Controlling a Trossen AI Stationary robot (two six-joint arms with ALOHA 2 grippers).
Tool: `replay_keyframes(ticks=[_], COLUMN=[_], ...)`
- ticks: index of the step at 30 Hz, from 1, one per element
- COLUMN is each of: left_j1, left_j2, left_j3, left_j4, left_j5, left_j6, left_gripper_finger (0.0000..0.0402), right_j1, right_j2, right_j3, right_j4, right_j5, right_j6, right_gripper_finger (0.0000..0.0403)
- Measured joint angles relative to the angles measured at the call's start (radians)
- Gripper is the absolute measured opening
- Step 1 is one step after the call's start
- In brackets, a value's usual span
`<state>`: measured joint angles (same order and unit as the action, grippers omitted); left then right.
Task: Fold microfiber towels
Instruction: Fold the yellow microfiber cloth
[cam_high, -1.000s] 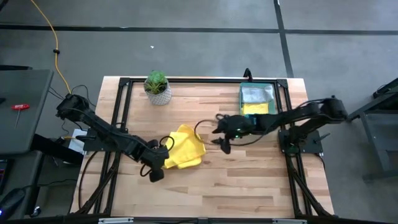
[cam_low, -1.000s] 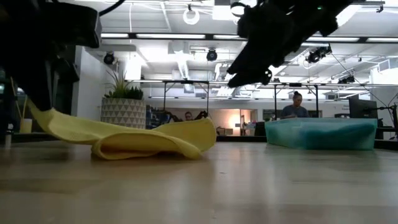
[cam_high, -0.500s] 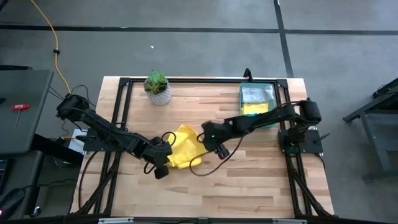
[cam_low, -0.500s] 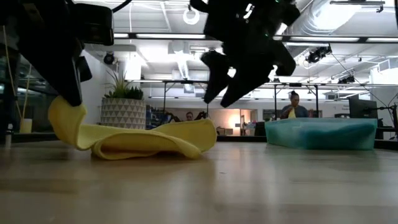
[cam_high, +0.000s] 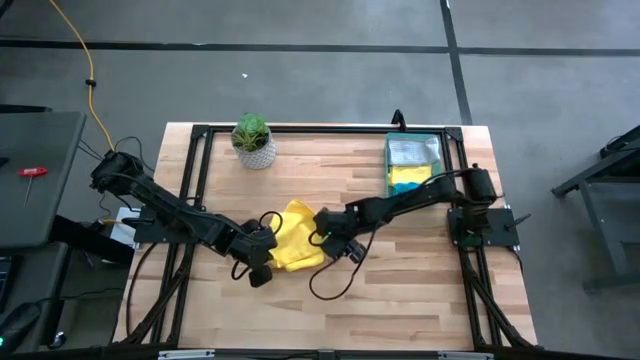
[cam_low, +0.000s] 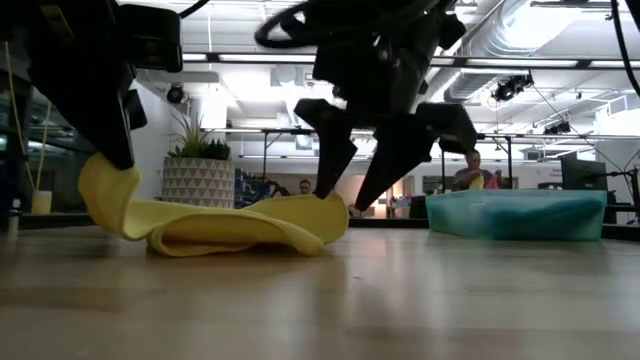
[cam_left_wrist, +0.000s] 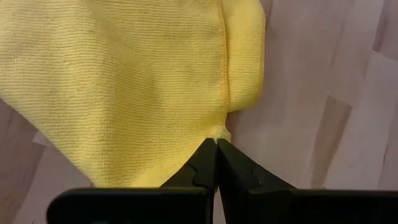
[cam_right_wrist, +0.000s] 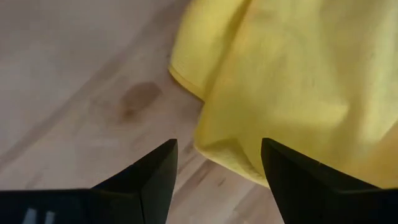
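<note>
Left gripper (cam_left_wrist: 216, 144) is clenched on the hemmed edge of a soft, ribbed yellow towel (cam_high: 287, 237), lifting that edge into a curl while the rest lies rumpled mid-table on the pale wooden table (cam_high: 400, 290). Right gripper (cam_high: 328, 232) hangs with fingers (cam_right_wrist: 143, 180) spread, grasping nothing, just over the towel's opposite edge. A translucent green plastic tray (cam_high: 440, 150) at the far right corner holds more folded cloths.
</note>
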<state>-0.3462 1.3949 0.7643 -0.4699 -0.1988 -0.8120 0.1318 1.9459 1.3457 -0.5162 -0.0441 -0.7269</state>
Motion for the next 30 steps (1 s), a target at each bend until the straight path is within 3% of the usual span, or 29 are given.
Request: replay_keyframes(ticks=[9, 15, 25, 30], left_j1=[0.000, 0.000, 0.000, 0.002], left_j2=[0.000, 0.000, 0.000, -0.005], left_j3=[0.000, 0.000, 0.000, 0.004], left_j4=[0.000, 0.000, -0.002, -0.011], left_j5=[-0.010, -0.015, -0.024, -0.029], left_j6=[0.001, 0.003, 0.003, 0.038], left_gripper_finger=[0.0000, 0.0000, 0.0000, 0.0000], right_j1=[-0.002, 0.000, 0.014, 0.015], right_j2=[0.002, 0.002, 0.002, 0.001], right_j3=[-0.001, -0.001, -0.002, 0.013], right_j4=[-0.017, -0.023, -0.071, -0.137], right_j5=[0.026, 0.029, 0.044, 0.063], right_j6=[-0.011, -0.011, -0.002, 0.087], right_gripper_finger=[0.0208, 0.0148, 0.0012, 0.0004])
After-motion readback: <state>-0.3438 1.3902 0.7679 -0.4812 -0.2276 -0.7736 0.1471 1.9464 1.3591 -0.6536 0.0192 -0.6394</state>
